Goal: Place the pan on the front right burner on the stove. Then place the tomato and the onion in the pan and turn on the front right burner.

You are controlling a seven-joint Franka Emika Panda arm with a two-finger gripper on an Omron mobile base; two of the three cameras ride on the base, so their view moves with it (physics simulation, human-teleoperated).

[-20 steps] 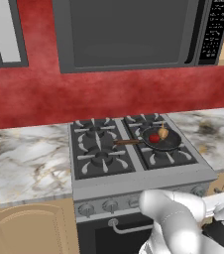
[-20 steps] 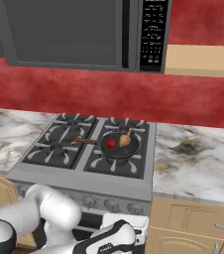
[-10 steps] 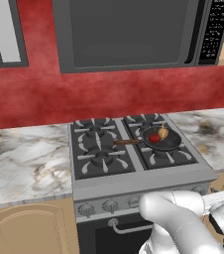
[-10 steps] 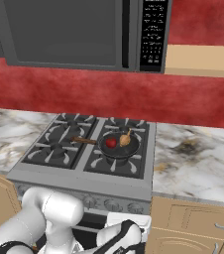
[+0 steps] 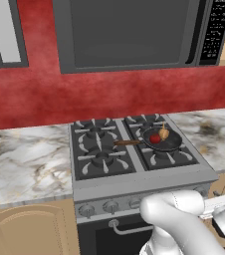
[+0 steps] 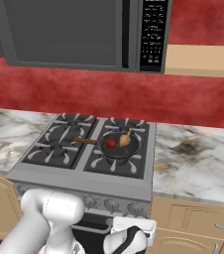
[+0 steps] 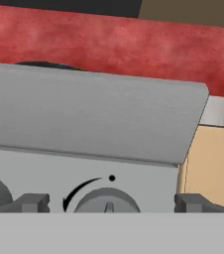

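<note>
glossy tomato [image 5: 155, 139] and tan onion [image 5: 164, 133] in round black pan [image 5: 170, 144].

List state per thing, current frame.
pan: on front right burner, handle pointing left
tomato: in pan
onion: in pan, beside tomato
end effector: open, fingers either side of the rightmost stove knob, not closed on it
microwave: door shut

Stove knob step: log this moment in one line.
pan: on stove, tomato and onion inside | claw: open, astride knob
</note>
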